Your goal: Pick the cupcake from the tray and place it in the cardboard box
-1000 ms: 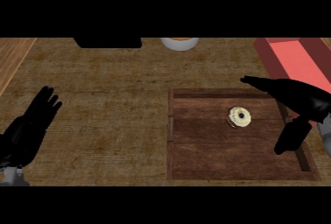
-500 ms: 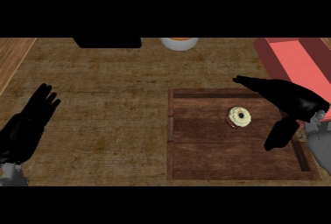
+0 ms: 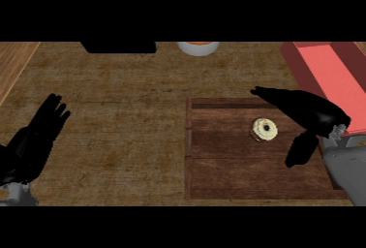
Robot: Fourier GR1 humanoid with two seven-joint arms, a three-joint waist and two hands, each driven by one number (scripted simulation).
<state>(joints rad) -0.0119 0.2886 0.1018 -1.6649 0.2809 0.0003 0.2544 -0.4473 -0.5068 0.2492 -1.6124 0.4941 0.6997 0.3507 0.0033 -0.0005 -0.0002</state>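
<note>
A small pale cupcake (image 3: pixel 264 129) with a dark centre stands in the upper middle of the dark wooden tray (image 3: pixel 236 169). My right hand (image 3: pixel 309 114) hovers just right of it over the tray, open, with the fingers stretched up-left past the cupcake and the thumb hanging down; it does not touch the cupcake. The red-lined cardboard box (image 3: pixel 330 72) lies at the upper right, partly behind that hand. My left hand (image 3: pixel 32 143) rests open at the left edge, fingers up.
A white cup with orange contents (image 3: pixel 198 47) and a black object (image 3: pixel 118 47) stand along the counter's far edge. A lighter wooden strip (image 3: pixel 13 63) runs along the upper left corner.
My right hand has slid left across the tray, closing in on the cupcake. The left hand and the cupcake have stayed in place.
</note>
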